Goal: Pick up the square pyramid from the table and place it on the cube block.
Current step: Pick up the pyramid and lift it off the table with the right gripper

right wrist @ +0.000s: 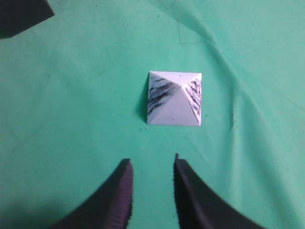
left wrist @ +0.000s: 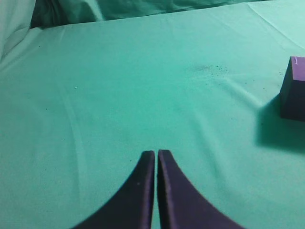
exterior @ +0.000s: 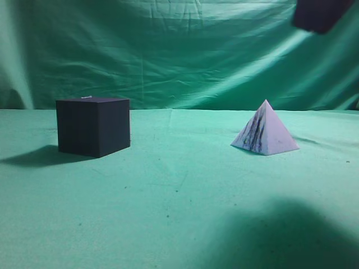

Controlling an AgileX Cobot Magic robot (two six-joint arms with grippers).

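The square pyramid (exterior: 265, 131), white-lilac with dark streaks, stands on the green table (exterior: 179, 190) at the right. It also shows in the right wrist view (right wrist: 174, 99), ahead of my right gripper (right wrist: 152, 164), which is open, empty and above the cloth. A dark part of the right arm (exterior: 321, 14) shows at the top right of the exterior view. The dark cube block (exterior: 93, 125) stands at the left; it also shows at the right edge of the left wrist view (left wrist: 293, 89) and the top left corner of the right wrist view (right wrist: 21, 14). My left gripper (left wrist: 156, 153) is shut and empty.
A green cloth backdrop (exterior: 168, 50) hangs behind the table. The cloth has folds and small dark specks (left wrist: 209, 69). A broad shadow (exterior: 280, 235) lies on the near right of the table.
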